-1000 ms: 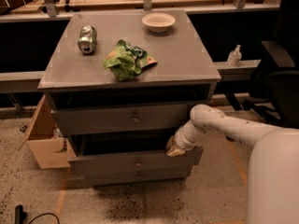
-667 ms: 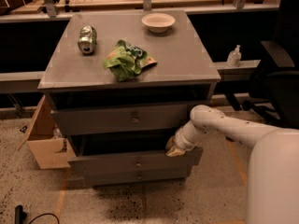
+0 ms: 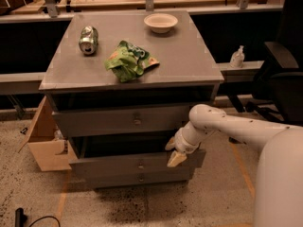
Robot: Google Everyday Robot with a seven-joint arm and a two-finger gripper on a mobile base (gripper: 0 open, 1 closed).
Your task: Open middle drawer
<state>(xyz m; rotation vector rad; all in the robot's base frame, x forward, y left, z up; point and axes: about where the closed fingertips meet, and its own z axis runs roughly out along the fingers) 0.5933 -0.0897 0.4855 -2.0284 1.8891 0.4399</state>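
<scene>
The middle drawer is a wide shallow grey front with a small round knob. It stands pulled out a little from the grey cabinet, with a dark gap above it. My gripper, on a white arm coming in from the right, sits at the right end of this drawer's top edge. One tan fingertip is behind the front and the other is in front of it, no longer closed on the front. The top drawer above it is shut. The bottom drawer shows just below as a narrow front.
On the cabinet top lie a crushed can, a green chip bag and a white bowl. A cardboard box stands at the cabinet's left. A black chair is at the right. A cable lies on the floor.
</scene>
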